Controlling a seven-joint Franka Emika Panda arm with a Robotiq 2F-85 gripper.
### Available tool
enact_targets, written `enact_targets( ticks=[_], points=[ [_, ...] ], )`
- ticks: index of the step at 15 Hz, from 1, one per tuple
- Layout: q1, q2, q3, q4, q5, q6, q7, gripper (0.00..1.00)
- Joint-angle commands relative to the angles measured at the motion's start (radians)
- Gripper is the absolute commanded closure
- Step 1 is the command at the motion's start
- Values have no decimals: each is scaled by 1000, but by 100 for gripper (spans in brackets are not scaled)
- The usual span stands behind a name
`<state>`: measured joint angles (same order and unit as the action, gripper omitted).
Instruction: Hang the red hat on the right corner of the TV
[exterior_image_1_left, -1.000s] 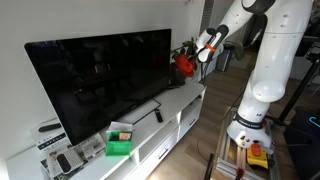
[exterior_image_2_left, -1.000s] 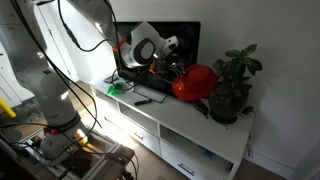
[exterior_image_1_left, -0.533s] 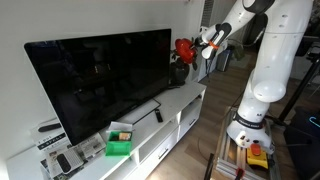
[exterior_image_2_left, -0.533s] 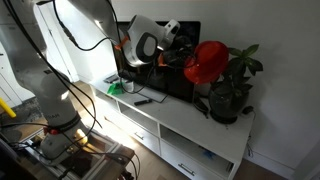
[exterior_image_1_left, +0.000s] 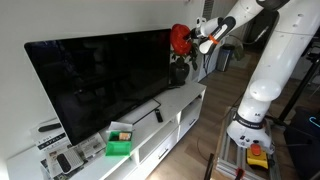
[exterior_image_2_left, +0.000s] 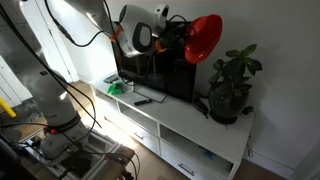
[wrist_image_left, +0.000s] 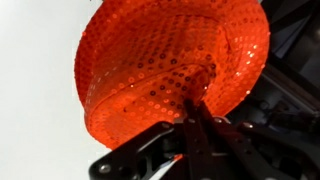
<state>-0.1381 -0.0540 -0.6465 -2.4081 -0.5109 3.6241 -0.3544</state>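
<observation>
The tool (exterior_image_1_left: 194, 38) grips the red hat (exterior_image_1_left: 179, 38) near the TV (exterior_image_1_left: 100, 85) corner; released too early, it could fall.

White low cabinet (exterior_image_1_left: 190, 98) bears TV (exterior_image_1_left: 100, 80) along rear edge; green box (exterior_image_1_left: 120, 146) near front edge, small dark object (exterior_image_1_left: 158, 115) mid-top, potted plant (exterior_image_2_left: 230, 95) at end corner.

TV (exterior_image_1_left: 100, 85): set on low cabinet (exterior_image_2_left: 190, 125). Box (exterior_image_1_left: 120, 143): placed on cabinet, before the screen. Potted plant (exterior_image_2_left: 230, 85): stood on cabinet, beside TV's end. Hat (exterior_image_2_left: 205, 38): held aloft beside TV's upper corner, above plant.
</observation>
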Motion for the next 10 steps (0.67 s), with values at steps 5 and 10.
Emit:
enact_targets(
  ticks=[5,10],
  points=[
    [-57,-143,55,-60,-32,54,-97,99],
    [-19,-148,18,-27,-145,64,-27,99]
  ],
)
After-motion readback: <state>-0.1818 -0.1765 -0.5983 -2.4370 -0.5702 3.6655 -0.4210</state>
